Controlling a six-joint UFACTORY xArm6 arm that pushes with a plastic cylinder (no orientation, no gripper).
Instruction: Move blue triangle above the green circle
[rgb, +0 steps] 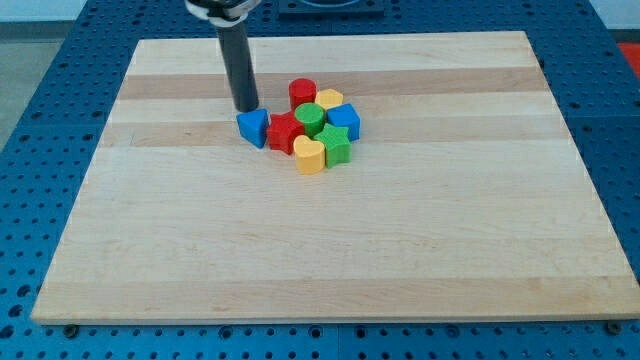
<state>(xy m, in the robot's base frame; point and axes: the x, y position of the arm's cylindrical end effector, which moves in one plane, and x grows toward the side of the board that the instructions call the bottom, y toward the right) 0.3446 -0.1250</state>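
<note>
The blue triangle (254, 127) lies at the left end of a tight cluster of blocks in the upper middle of the board. The green circle (310, 118) sits in the middle of that cluster, to the triangle's right, with a red star (284, 132) between them. My tip (246, 107) stands just above the blue triangle's upper left edge, touching or nearly touching it.
Around the green circle are a red cylinder (303, 92) above, a yellow block (329, 99) and a blue cube (345, 120) to the right, a green star (337, 144) and a yellow heart (309, 156) below. All lie on a wooden board (320, 250).
</note>
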